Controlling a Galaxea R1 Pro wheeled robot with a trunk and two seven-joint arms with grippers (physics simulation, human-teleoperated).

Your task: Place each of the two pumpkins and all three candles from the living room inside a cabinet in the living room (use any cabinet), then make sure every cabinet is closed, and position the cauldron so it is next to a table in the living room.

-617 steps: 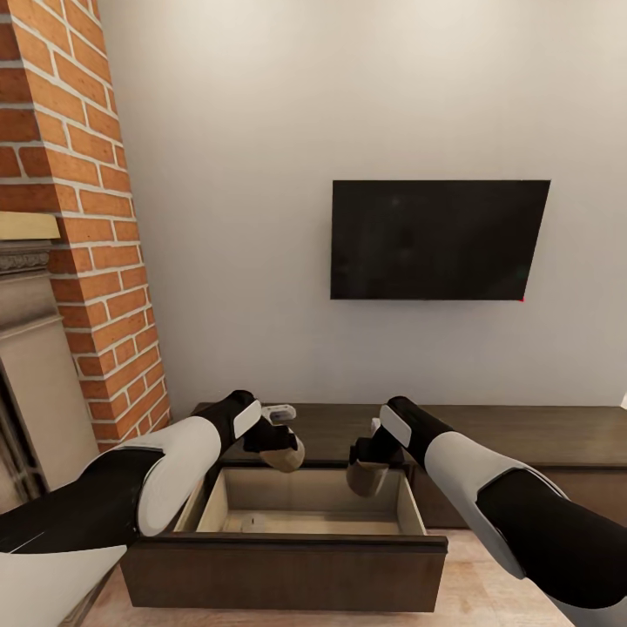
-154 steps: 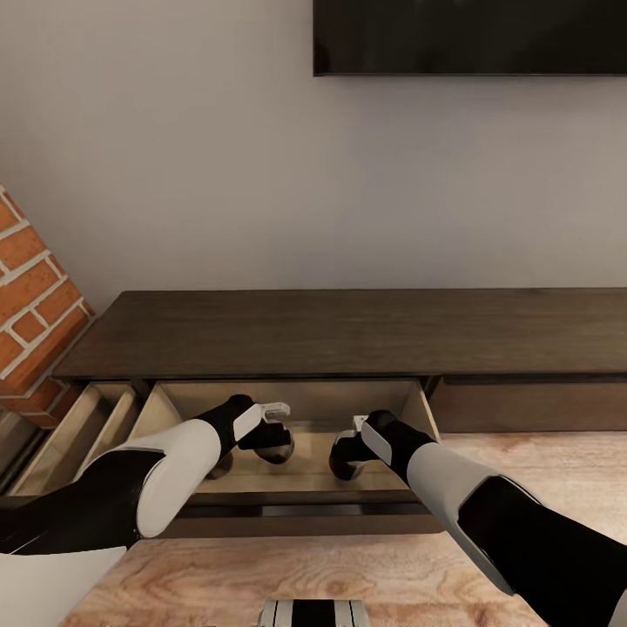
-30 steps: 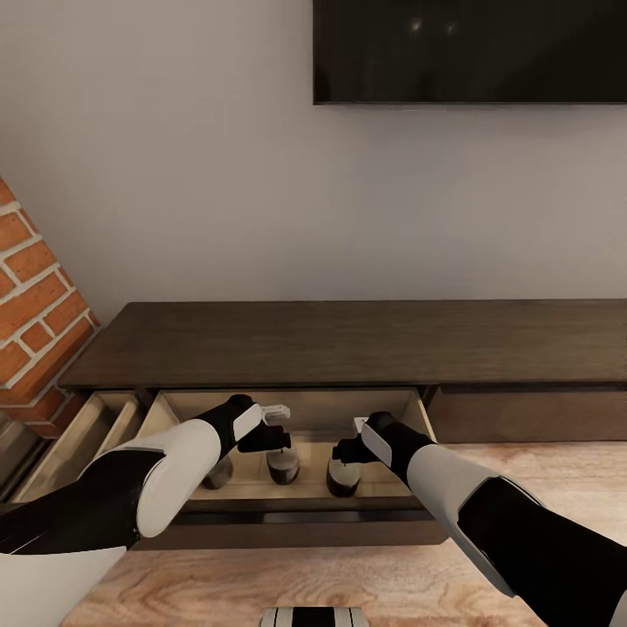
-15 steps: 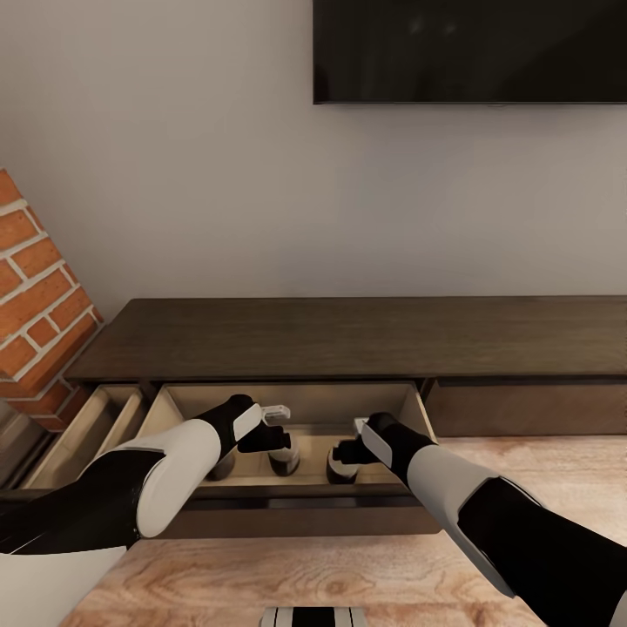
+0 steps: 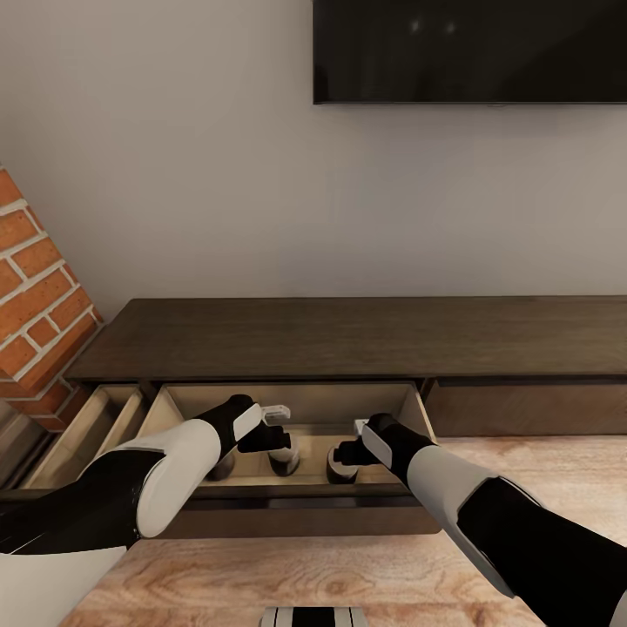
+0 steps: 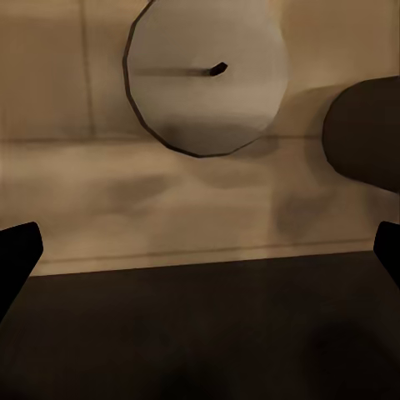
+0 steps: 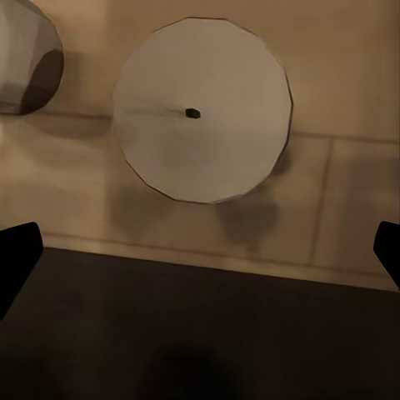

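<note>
Jaws on both grippers stood spread wide and empty, only dark fingertips [image 6: 18, 250] at the wrist views' edges. At 7 o'clock in the head view, the left gripper [image 5: 277, 433] hovered over the pulled-out drawer [image 5: 287, 505] of the long dark-brown wooden cabinet [image 5: 348, 335]. Under it stood a stubby grey-brown candle with a pale top [image 5: 285, 459], another candle [image 5: 219, 466] at its 3 o'clock. At 5 o'clock, the right gripper [image 5: 346, 451] hovered over a third candle [image 5: 341, 470], which stood upright on the drawer floor.
</note>
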